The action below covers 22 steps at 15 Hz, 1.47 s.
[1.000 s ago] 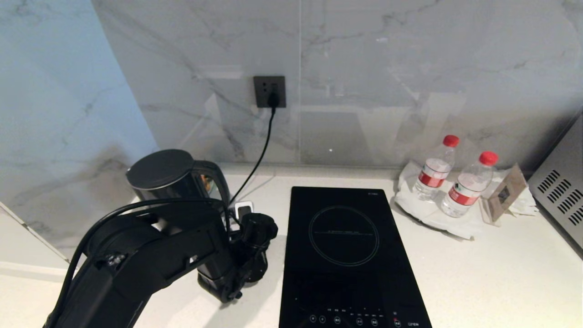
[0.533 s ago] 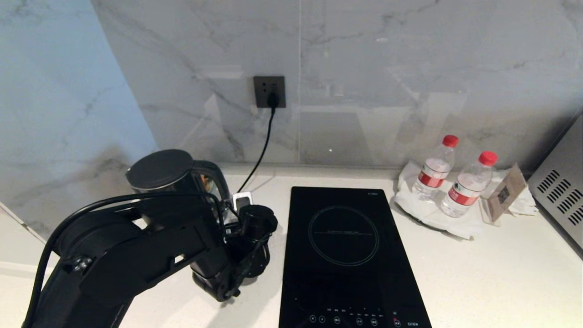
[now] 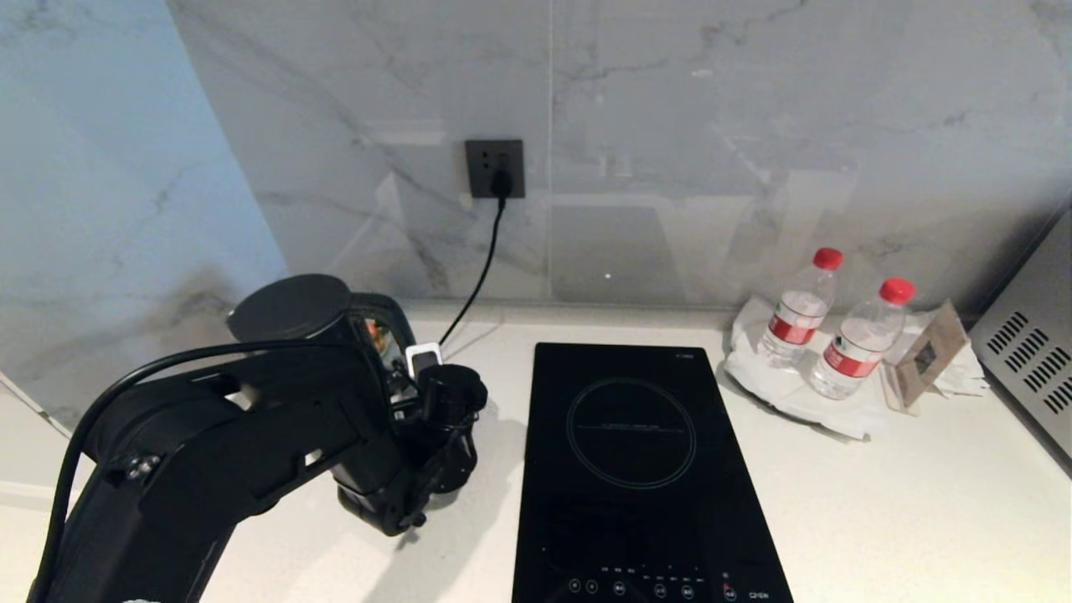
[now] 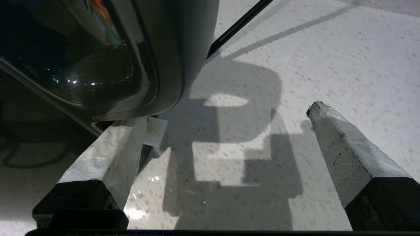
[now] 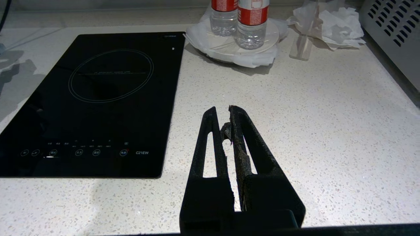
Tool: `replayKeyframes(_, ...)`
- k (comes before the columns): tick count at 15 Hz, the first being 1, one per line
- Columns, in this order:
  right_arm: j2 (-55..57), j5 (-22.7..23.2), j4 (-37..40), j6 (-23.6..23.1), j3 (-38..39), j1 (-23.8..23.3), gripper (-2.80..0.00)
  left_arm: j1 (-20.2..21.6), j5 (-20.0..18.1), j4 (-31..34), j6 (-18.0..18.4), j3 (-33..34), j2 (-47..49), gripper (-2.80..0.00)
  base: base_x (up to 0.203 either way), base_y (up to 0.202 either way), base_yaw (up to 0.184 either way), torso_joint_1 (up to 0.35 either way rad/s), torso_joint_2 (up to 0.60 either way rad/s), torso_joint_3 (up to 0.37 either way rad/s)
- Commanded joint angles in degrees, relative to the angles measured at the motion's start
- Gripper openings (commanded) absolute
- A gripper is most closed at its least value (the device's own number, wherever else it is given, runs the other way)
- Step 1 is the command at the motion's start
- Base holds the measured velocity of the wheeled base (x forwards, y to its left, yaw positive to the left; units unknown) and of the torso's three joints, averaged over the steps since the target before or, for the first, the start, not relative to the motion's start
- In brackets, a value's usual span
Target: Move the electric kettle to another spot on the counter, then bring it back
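Since the earlier frames the left arm is seen carried leftward and closer to the electric kettle (image 3: 301, 322), which is stood at the far left of the bench (image 3: 879, 502), near the wall. The left tool (image 4: 226, 137) is held wide open and empty beside the loop handle (image 4: 183, 49), one finger (image 4: 108, 154) lying just under the handle's lower end and the other finger (image 4: 344, 144) well apart over bare bench; the wide gap is judged to be kept so the handle can be straddled before closing. A black cord (image 3: 477, 276) is run up to the wall socket (image 3: 496, 167). Rightward, the induction hob (image 3: 636, 452) and two water bottles (image 3: 837, 331) are left untouched. The right tool (image 5: 226, 116) is parked closed and empty above the bench.
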Motion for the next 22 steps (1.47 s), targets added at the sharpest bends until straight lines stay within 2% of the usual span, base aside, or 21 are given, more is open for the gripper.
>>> replayKeyframes(1,0.0,0.0,0.0,0.0,0.0,0.0,-2.80,0.7,0.4,-0.2,-0.1,-0.1,0.6,0.00,0.000,0.000,0.000,0.000,0.00,0.000)
replayKeyframes(11,0.0,0.0,0.0,0.0,0.0,0.0,-2.80,0.0,0.3,-0.3,0.6,0.1,2.9,0.00,0.000,0.000,0.000,0.000,0.00,0.000)
replayKeyframes(18,0.0,0.0,0.0,0.0,0.0,0.0,-2.80,-6.3,0.0,-4.2,0.5,4.6,0.2,0.00,0.000,0.000,0.000,0.000,0.00,0.000)
replayKeyframes(22,0.0,0.0,0.0,0.0,0.0,0.0,-2.80,-6.0,0.4,-4.4,1.0,2.8,5.1,0.00,0.000,0.000,0.000,0.000,0.00,0.000)
